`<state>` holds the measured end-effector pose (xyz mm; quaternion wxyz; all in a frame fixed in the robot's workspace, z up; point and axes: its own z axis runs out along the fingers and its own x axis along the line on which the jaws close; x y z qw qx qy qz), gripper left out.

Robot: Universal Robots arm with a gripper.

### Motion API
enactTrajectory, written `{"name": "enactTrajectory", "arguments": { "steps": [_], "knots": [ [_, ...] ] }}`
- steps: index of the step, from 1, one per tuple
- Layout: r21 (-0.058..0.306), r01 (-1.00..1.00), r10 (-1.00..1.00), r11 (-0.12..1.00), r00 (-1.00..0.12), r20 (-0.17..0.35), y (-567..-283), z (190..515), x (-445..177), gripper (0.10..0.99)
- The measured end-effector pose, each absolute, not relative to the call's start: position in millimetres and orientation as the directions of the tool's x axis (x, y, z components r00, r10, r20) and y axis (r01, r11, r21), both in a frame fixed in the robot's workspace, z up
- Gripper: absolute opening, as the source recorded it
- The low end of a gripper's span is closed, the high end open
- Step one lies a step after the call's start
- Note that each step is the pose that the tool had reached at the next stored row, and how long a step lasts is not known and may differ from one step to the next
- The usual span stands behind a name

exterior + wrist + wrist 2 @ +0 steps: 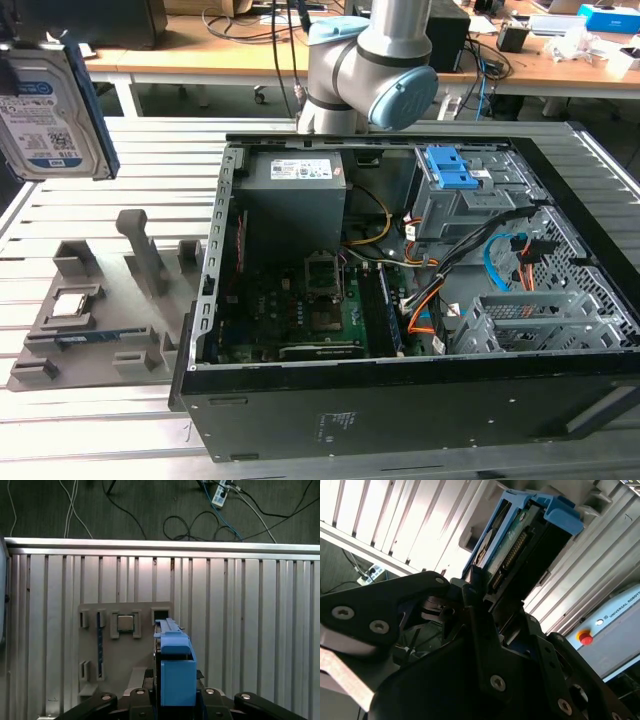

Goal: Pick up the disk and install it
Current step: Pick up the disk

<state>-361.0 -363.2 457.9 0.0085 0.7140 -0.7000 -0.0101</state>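
The disk (48, 112), silver-grey with a white-and-blue label and blue side rails, hangs upright in the air at the exterior view's upper left, above the slatted table and clear of the computer case (400, 330). In the second wrist view my gripper (502, 597) is shut on the disk (520, 535), whose connector edge and blue rail stick out beyond the black fingers (472, 587). In the first wrist view the disk (176, 667) stands edge-on between the jaws of the gripper (175, 692), high over the grey parts tray (107, 672).
The open case lies on its side with a grey metal cage and blue latch (455, 180), a power supply (292, 195) and loose cables. The tray (60, 360) holds a small square chip (72, 303). The arm's base (370, 70) stands behind the case. Cables lie on the floor (200, 520).
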Motion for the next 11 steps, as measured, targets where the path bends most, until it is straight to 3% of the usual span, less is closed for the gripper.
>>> {"name": "enactTrajectory", "arguments": {
  "steps": [11],
  "knots": [
    [0.027, -0.999, -1.000, -0.020, 0.020, -0.002, -363.1, 479.3, -360.2, 0.365]
  ]
}}
